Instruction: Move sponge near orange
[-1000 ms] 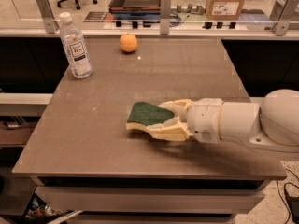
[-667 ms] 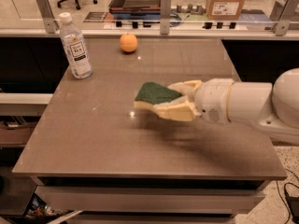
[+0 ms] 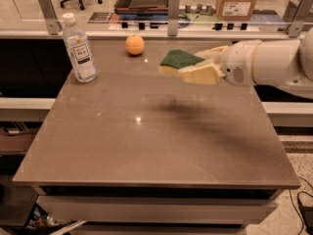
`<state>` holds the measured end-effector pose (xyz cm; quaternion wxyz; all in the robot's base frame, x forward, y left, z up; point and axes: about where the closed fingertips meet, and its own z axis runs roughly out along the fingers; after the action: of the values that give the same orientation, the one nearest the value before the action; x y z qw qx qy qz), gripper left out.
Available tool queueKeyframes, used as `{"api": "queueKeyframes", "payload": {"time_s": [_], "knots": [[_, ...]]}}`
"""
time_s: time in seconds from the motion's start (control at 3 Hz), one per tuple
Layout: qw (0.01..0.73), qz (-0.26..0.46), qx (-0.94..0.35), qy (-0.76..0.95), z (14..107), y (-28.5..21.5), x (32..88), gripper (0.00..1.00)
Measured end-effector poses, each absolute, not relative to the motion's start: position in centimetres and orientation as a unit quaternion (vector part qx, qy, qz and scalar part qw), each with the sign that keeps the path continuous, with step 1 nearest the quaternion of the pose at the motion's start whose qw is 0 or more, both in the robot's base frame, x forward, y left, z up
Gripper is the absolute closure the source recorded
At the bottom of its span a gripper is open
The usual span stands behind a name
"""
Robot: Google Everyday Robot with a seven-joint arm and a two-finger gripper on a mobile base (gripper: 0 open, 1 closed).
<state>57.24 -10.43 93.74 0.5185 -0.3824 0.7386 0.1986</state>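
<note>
1. Gripper (image 3: pixel 194 65): over the far right of the table (image 3: pixel 146 146), clenched on the sponge (image 3: pixel 178 59), seemingly held above the surface.
2. Orange (image 3: pixel 134 44): near the sponge's left, apart.
3. Bottle (image 3: pixel 79 50): upright, farther left.

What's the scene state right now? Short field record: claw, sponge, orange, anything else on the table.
claw: over the rear right of the table, shut on the sponge
sponge: held clear of the tabletop, green side up, shadow beneath
orange: on the table near the rear edge, left of the sponge, not touching it
water bottle: upright, rear left
task status: sponge not yet set down
</note>
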Motion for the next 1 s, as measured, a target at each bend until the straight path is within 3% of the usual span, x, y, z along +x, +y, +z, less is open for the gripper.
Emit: {"api": "queueKeyframes", "payload": {"time_s": [1.0], "knots": [[0.514,0.146,-0.363,0.763,93.8,-14.1,71.4,1.00]]}}
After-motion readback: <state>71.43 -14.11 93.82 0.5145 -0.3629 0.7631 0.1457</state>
